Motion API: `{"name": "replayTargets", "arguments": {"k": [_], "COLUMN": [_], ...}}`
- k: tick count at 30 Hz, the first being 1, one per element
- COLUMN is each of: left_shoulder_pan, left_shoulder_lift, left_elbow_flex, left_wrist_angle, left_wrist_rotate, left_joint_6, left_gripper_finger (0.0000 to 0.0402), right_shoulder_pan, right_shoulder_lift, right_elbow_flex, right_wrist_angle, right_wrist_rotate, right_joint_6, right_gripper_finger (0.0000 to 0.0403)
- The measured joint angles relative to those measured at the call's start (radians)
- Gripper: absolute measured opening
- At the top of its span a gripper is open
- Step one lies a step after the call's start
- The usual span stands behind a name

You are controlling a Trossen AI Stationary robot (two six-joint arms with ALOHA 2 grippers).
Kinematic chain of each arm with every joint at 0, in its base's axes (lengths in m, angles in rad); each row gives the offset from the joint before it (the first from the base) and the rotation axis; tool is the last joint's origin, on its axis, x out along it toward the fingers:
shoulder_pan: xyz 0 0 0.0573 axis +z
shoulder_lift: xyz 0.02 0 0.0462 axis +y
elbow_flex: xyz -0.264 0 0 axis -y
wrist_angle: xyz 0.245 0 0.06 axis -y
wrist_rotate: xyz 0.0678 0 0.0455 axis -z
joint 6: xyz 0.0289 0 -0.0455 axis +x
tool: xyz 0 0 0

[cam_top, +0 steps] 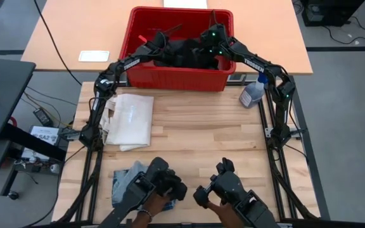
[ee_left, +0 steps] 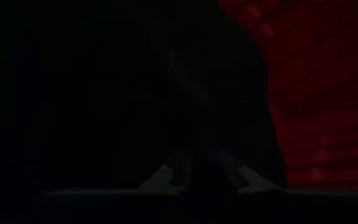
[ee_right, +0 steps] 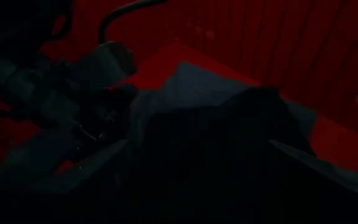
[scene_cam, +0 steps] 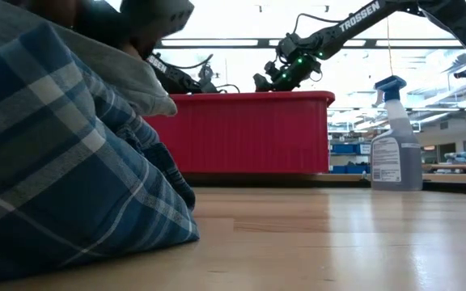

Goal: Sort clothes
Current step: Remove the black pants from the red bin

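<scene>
1. Both arms reached from the counter's [cam_top: 201,136] sides over the red bin [cam_top: 176,79], wrists bent down into it
2. The left tool [cam_top: 168,45] was shut, buried in the dark clothes [cam_top: 192,54]; whether it gripped cloth could not be told
3. The right tool [cam_top: 209,45] hung wide open above that pile, holding nothing
4. One plaid cloth [scene_cam: 63,162] lay bunched at the counter's near left edge, no clear long axis
5. One white bag [cam_top: 130,120] and one spray bottle [cam_top: 253,94] stood by
</scene>
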Motion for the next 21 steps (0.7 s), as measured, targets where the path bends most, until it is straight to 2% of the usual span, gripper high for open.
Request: {"name": "replayTargets", "arguments": {"k": [3, 7, 10, 12, 16, 21], "left_shoulder_pan": [0.011, 0.023, 0.029, 0.034, 0.035, 0.04], "left_shoulder_lift": [-0.011, -0.054, -0.077, -0.079, -0.065, -0.039], "left_elbow_flex": [0.0, 0.0, 0.0, 0.0, 0.001, -0.001], "left_wrist_angle": [-0.029, -0.05, -0.002, 0.038, 0.1, 0.157], "left_wrist_rotate": [0.001, 0.003, -0.001, -0.051, -0.117, -0.217], "left_joint_6": [0.026, 0.051, 0.054, 0.058, 0.048, 0.068], "left_gripper_finger": [0.0075, 0.0153, 0.0212, 0.0239, 0.0255, 0.024], "right_shoulder_pan": [0.0, 0.0, 0.0, 0.001, 0.002, 0.017], "right_shoulder_lift": [0.0, 0.0, 0.0, 0.0, 0.0, 0.0], "right_elbow_flex": [0.0, 0.0, 0.0, 0.0, 0.0, 0.0], "right_wrist_angle": [-0.001, -0.001, -0.001, -0.001, -0.001, -0.003], "right_wrist_rotate": [-0.001, 0.0, -0.001, -0.001, -0.02, -0.038], "right_joint_6": [0.0, 0.0, 0.017, 0.03, 0.057, 0.082], "right_gripper_finger": [0.0374, 0.0374, 0.0374, 0.0374, 0.0374, 0.0374]}}
